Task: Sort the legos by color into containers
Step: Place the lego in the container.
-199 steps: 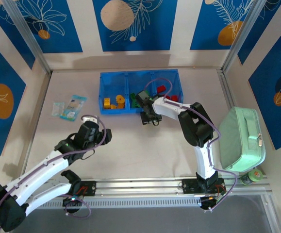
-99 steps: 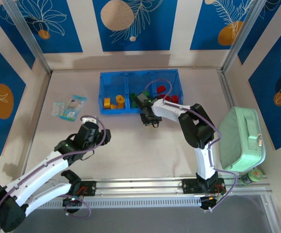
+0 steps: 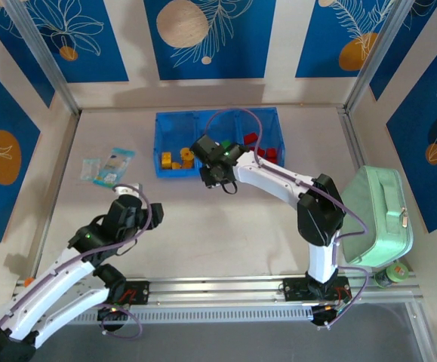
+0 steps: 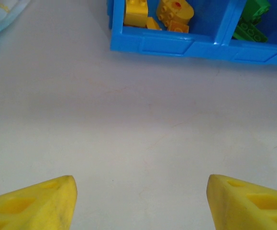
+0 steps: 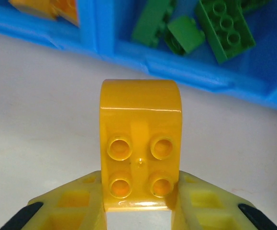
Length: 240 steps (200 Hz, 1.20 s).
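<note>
A yellow-orange lego (image 5: pixel 140 143), round-topped with four studs facing the right wrist camera, is clamped between the yellow fingers (image 5: pixel 200 203) of the right gripper (image 5: pixel 140 194), which presses on both its sides; it sits just short of the near wall of the translucent blue tray (image 5: pixel 176 62), about level with the divider between the left and middle compartments, over bare table (image 5: pixel 42 105). How high it is above the surface cannot be told. Past that wall several green legos (image 5: pixel 222 28) lie loosely in the middle compartment, and yellow legos (image 5: pixel 42 7) show in the left one. From the top camera the right gripper (image 3: pixel 212 172) reaches to the tray's near edge, yellow legos (image 3: pixel 176 160) lie in the left compartment and red legos (image 3: pixel 260 147) in the right one. The left gripper (image 4: pixel 140 201) hangs over bare table well short of the tray, its two fingers (image 4: pixel 38 201) spread wide with nothing between them. A pale blue printed packet (image 3: pixel 107 166) lies left of the tray, and a mint-green zippered case (image 3: pixel 376 215) rests at the table's right edge
</note>
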{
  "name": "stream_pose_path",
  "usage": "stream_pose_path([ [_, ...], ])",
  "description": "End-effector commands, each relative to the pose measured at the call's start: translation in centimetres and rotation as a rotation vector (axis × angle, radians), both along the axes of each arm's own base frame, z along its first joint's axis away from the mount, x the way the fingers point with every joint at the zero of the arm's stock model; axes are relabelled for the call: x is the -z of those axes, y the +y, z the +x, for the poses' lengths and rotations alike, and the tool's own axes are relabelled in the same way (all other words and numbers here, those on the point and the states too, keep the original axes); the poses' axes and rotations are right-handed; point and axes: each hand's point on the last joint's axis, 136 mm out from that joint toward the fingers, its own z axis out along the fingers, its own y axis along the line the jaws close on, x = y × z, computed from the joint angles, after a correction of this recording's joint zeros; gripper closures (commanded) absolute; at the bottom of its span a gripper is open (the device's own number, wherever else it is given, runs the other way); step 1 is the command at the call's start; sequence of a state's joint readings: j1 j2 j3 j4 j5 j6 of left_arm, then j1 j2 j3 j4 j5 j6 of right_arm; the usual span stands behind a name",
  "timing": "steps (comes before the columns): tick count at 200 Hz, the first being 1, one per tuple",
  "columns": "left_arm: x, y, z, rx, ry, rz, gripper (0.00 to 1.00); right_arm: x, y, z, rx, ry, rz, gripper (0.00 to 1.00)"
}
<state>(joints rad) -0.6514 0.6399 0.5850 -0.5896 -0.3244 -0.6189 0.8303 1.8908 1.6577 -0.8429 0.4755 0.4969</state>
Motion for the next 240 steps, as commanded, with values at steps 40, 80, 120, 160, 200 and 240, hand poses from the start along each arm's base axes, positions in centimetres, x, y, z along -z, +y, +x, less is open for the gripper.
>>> stream_pose_path([
  [40, -1.1, 1.6, -1.3, -0.004, -0.028, 0.040, 0.28, -2.1, 6.6, 3.4, -0.092, 0.018, 0.071, 0.74],
  [80, -1.2, 2.2, -2.1, -0.009, -0.049, 0.020, 0.27, -0.8, 10.4, 4.8, -0.129, 0.031, 0.078, 0.73],
  [120, -1.0, 2.2, -2.3, -0.003, -0.050, 0.006, 0.27, 1.4, 12.3, 5.9, -0.121, 0.033, 0.101, 0.73],
  [160, -0.9, 2.1, -2.4, -0.001, -0.057, -0.014, 0.28, 1.7, 13.1, 7.0, -0.103, 0.007, 0.138, 0.73],
  [200, -0.9, 2.0, -2.5, 0.003, -0.060, -0.025, 0.28, 1.6, 13.8, 8.2, -0.092, -0.034, 0.167, 0.71],
  [240, -1.4, 1.9, -2.6, 0.008, -0.063, -0.033, 0.27, 1.5, 13.5, 9.7, -0.050, -0.065, 0.175, 0.68],
])
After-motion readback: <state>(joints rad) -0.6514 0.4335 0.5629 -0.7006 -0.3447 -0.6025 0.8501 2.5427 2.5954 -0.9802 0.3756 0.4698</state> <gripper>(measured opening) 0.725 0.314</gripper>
